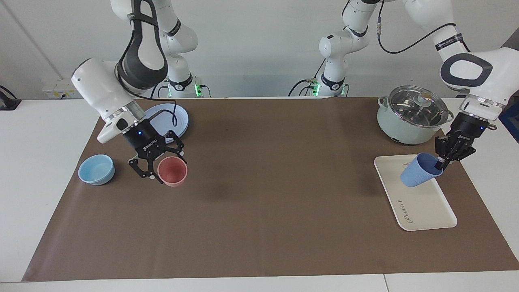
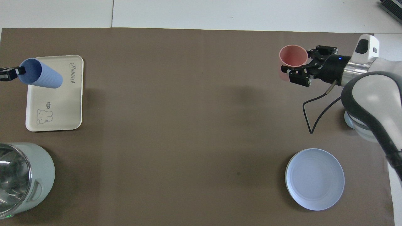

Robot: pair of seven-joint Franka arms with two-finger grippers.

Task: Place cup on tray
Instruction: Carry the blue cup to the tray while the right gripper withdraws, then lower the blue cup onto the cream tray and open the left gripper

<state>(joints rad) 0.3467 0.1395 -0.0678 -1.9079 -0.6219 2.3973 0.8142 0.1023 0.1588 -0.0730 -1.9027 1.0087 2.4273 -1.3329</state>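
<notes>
The periwinkle-blue cup (image 1: 417, 176) (image 2: 42, 77) hangs tilted over the cream tray (image 1: 421, 207) (image 2: 58, 106), above the tray's end farther from the robots. Its mouth points back at the left arm. Its base does not touch the tray. My left gripper (image 1: 441, 164) (image 2: 16, 72) is shut on the cup's rim, one finger inside the mouth. My right gripper (image 1: 159, 161) (image 2: 302, 63) is gripping the sides of a salmon-pink cup (image 1: 173, 172) (image 2: 293, 56), held low over the brown mat near the right arm's end of the table.
A pale green pot with a glass lid (image 1: 412, 115) (image 2: 19, 179) stands beside the tray, nearer the robots. A round blue plate (image 1: 180, 118) (image 2: 314, 179) and a light-blue bowl (image 1: 96, 169) sit at the right arm's end. The brown mat (image 1: 275, 202) covers the table's middle.
</notes>
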